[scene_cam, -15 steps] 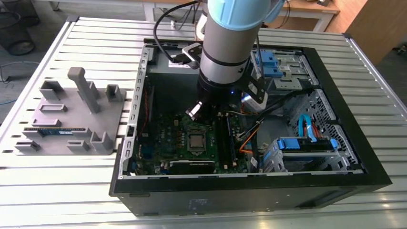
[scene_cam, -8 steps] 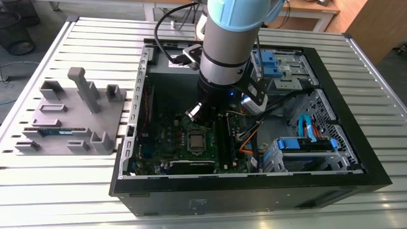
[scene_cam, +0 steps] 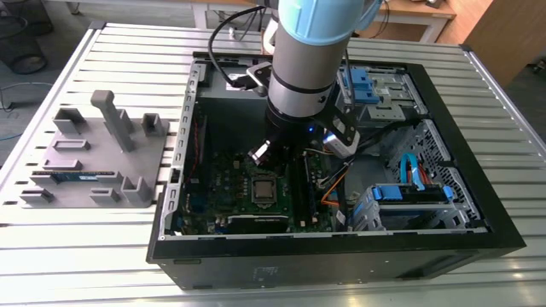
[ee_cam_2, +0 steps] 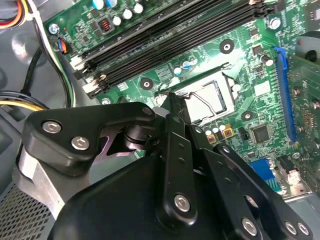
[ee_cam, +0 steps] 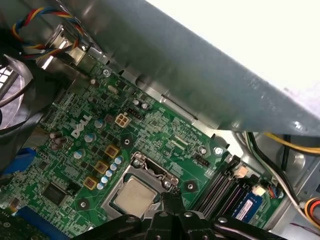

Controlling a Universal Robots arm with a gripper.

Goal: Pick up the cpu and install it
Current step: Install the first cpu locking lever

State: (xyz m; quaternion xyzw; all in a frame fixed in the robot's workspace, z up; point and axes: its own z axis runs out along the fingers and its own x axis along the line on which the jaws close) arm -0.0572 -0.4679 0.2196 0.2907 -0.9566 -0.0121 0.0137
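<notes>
- My gripper [ee_cam_2: 172, 102] hangs just over the socket, fingers pressed together with nothing between them
- The cpu [ee_cam: 134, 194] already lies in the socket frame [ee_cam: 131, 172] on the motherboard [scene_cam: 247, 173]
- Risk, I judge: dropping lower could scrape the chip or bend the retention lever [ee_cam_2: 212, 102]
- Memory slots [ee_cam_2: 165, 40] and loose cables [scene_cam: 333, 185] crowd me inside the case [scene_cam: 444, 160]

Setting: robotics lab or workshop. Evidence: slatted aluminium worktop [scene_cam: 102, 268]; open black computer case [scene_cam: 341, 256] lying on it, green motherboard [scene_cam: 247, 185] exposed; grey moulded parts fixture [scene_cam: 102, 160] near the worktop's edge at the exterior view's left; industrial robot arm [scene_cam: 311, 57] with trailing cables; wooden benches [scene_cam: 426, 16] and bare floor [scene_cam: 51, 25] beyond the worktop's far edge.
</notes>
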